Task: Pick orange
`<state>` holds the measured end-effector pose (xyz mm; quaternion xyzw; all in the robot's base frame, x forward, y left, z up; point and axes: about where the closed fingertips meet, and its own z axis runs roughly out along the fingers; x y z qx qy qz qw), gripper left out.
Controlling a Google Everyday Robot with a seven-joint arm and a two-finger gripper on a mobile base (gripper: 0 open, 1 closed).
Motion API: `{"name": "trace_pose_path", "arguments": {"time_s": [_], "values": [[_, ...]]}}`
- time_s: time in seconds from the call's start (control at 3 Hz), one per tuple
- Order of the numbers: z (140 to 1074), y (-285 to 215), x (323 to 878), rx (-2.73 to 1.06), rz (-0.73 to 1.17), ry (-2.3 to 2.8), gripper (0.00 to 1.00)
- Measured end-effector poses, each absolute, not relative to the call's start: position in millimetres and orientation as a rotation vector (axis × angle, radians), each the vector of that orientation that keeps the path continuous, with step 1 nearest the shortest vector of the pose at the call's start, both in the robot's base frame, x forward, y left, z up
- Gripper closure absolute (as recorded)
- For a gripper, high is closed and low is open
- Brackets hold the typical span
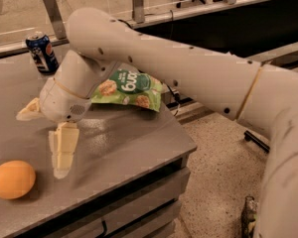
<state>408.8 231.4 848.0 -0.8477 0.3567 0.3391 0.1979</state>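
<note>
Cataloguing the Bench: Orange, Claw and Sundries

Item one: the orange [12,179], round and plain bright orange. It lay on the bench [139,143] at the near left corner, close to the front edge, with a soft shadow beneath it. Nothing touched it.

Item two: the claw [39,146], cream-coloured, on a rounded white wrist. It hung low over the bench, just to the right of the orange and a little further back. It was spread wide and held nothing. One finger [63,150] pointed straight down, its tip close above the bench top, and the other [29,110] stuck out to the left. The lower finger stood near the orange, with a clear gap of bare bench between them.

Item three: the arm [188,73], thick and white. It reached in from the right and crossed above the back half of the bench before bending down to the wrist.

Item four: a soda can [41,52], blue, upright at the far left of the bench, well apart from the orange.

Item five: a green snack bag [126,87] with pale lettering and printed puffs. It lay flat behind the wrist, partly under the arm, toward the right edge of the bench.

Item six: the bench itself, grey-topped with a dark front below. It stood on a speckled floor [213,182].
</note>
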Motion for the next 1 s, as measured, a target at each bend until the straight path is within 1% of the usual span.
{"name": "trace_pose_path", "arguments": {"time_s": [0.67,1.0], "values": [[834.7,253.0,389.4,-2.379,1.102,0.874,0.00],[835.3,257.2,374.2,-2.366,1.162,0.841,0.16]]}}
